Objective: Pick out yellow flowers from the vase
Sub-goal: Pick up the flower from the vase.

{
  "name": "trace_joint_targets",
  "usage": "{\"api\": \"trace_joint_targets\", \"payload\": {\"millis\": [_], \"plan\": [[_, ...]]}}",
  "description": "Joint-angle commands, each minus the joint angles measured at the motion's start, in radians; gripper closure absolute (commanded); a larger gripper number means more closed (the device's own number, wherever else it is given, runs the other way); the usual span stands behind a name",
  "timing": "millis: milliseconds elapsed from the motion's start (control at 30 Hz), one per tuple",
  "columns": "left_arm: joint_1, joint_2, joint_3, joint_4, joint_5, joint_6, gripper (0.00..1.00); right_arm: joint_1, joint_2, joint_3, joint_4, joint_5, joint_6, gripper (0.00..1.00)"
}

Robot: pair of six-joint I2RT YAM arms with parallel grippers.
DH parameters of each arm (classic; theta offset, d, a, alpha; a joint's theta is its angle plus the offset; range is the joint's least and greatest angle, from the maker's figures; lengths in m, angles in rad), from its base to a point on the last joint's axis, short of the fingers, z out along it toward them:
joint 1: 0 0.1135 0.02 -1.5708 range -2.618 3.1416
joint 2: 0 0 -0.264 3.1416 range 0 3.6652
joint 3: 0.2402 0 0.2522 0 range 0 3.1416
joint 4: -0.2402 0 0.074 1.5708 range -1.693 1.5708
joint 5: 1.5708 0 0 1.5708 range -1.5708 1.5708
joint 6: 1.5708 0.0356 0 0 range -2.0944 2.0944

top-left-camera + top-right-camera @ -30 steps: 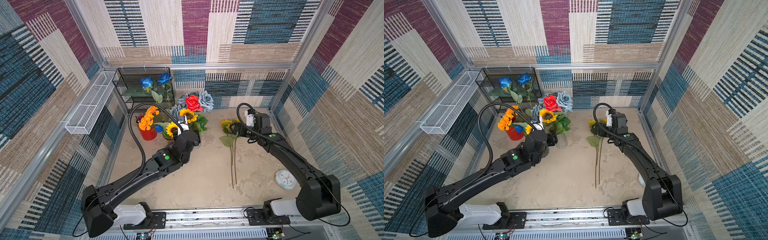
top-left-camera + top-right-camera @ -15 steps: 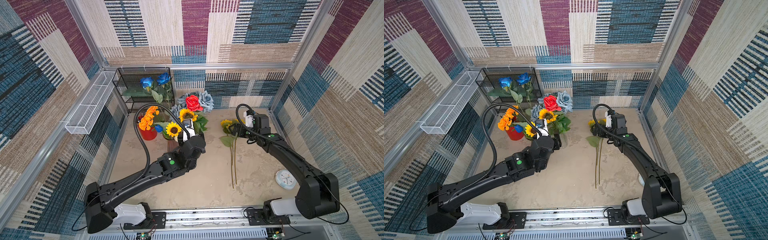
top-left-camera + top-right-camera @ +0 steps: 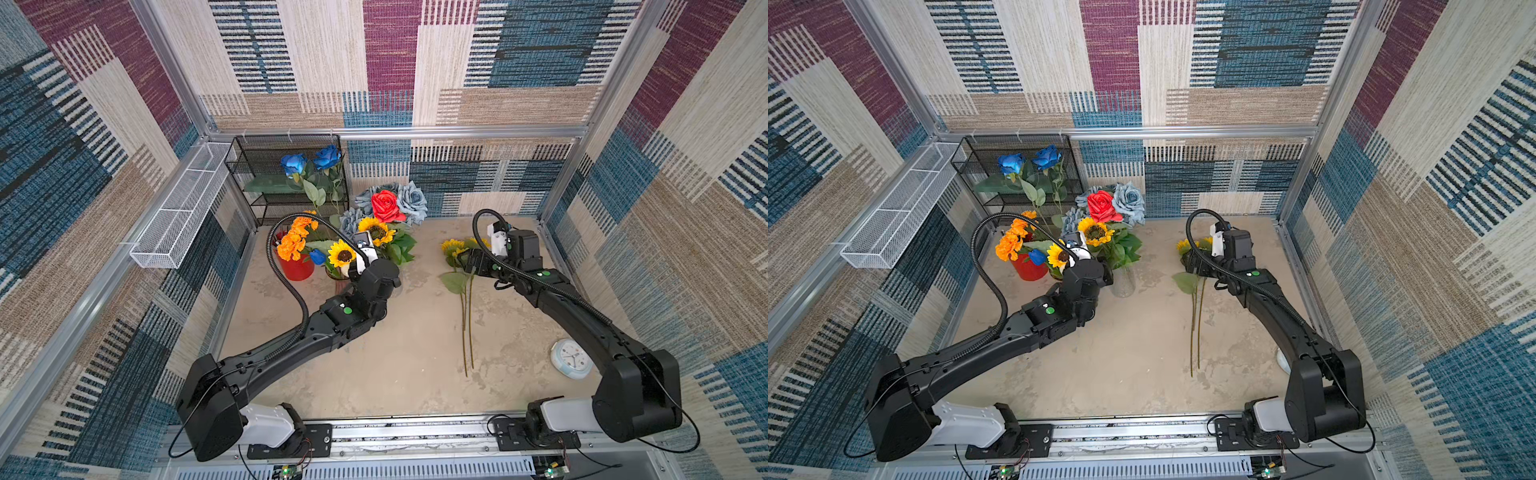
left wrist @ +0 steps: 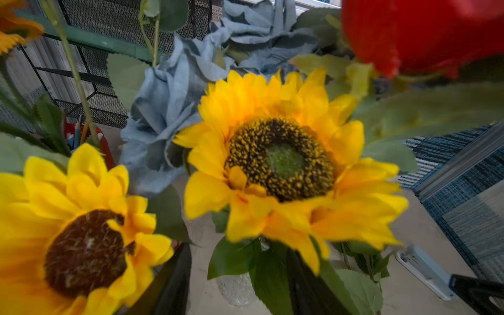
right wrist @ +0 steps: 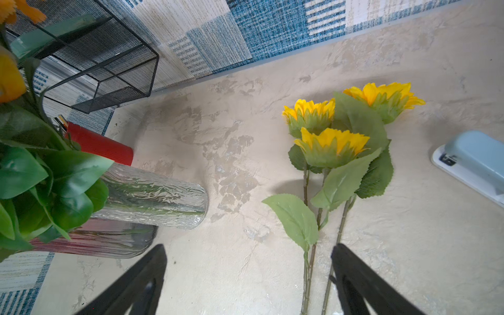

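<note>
Meanwhile, the left gripper (image 4: 237,248) is hovering beneath a sunflower (image 4: 281,161) standing in the glass vase (image 3: 1123,282). Its fingers are sitting half apart with leaves between them, and whether they are touching the stem cannot be told. The right gripper (image 5: 248,246) is hanging wide and empty beside three picked sunflowers (image 5: 330,144) lying on the table (image 5: 218,272). Closing on foliage is risking a slip, or dragging the red rose (image 3: 386,205) along and tipping the vase.

Loose sunflowers (image 3: 1196,311) right of vase (image 3: 1123,284)
</note>
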Motion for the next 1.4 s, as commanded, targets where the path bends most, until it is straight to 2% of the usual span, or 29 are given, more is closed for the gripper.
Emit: {"api": "trace_joint_targets", "payload": {"millis": [0, 233, 600, 733, 1100, 1267, 1367], "plan": [[0.014, 0.007, 0.003, 0.095, 0.179, 0.087, 0.44, -0.002, -0.004, -0.002, 0.024, -0.005, -0.005, 0.04], [0.02, 0.006, -0.006, 0.128, 0.292, 0.202, 0.43, -0.006, -0.001, -0.015, 0.038, -0.02, 0.004, 0.04], [0.056, 0.046, 0.011, 0.2, 0.262, 0.312, 0.45, -0.007, -0.003, -0.016, 0.041, -0.031, 0.002, 0.04], [0.067, 0.038, -0.005, 0.238, 0.267, 0.321, 0.53, -0.007, -0.003, -0.015, 0.037, -0.031, -0.002, 0.04], [0.129, -0.009, -0.042, 0.26, 0.383, 0.291, 0.89, -0.012, 0.003, -0.009, 0.031, -0.036, -0.004, 0.04], [0.165, -0.026, -0.06, 0.279, 0.461, 0.266, 0.99, -0.013, 0.01, -0.008, 0.027, -0.036, -0.001, 0.04], [0.176, -0.035, -0.072, 0.286, 0.502, 0.254, 1.0, -0.013, 0.008, -0.009, 0.031, -0.038, -0.002, 0.04]]}}
